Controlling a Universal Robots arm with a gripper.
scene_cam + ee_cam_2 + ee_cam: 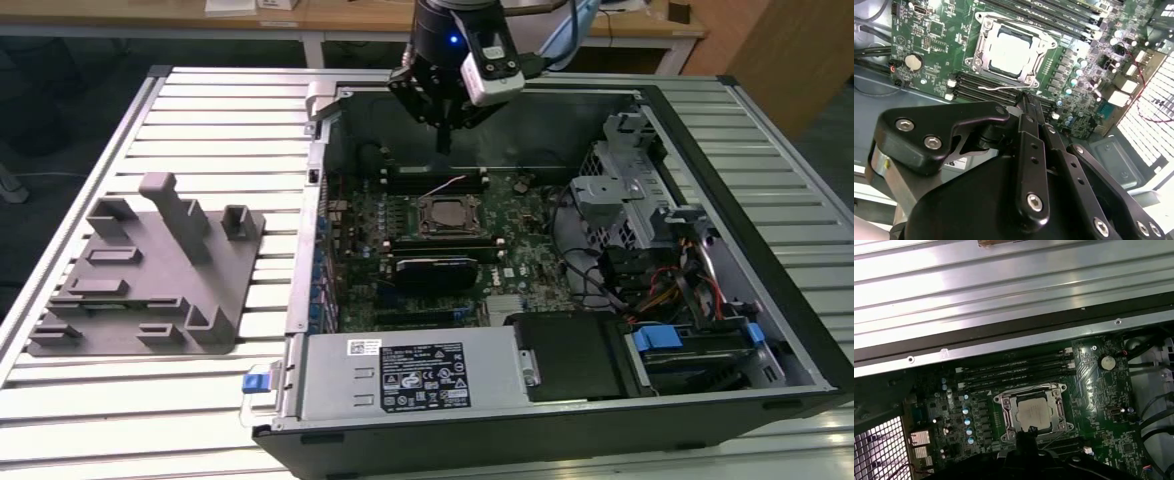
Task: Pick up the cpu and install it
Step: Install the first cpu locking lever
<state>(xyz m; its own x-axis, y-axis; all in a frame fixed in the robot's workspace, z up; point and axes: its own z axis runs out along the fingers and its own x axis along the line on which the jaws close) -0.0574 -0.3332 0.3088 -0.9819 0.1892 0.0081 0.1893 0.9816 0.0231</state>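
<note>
The cpu [445,215] lies flat in the motherboard socket [1044,47], silvery top up, inside the open computer case [561,110]; the gripper [443,148] hangs over the board near the socket, clear of the chip, its fingers [1026,100] drawn together on nothing; at the exterior view's left, well apart, a gray holder block [147,270] rests on the slatted table [214,110].

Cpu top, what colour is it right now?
The cpu is silvery-white metal on top, lying in the socket; best in the second wrist view.
</note>
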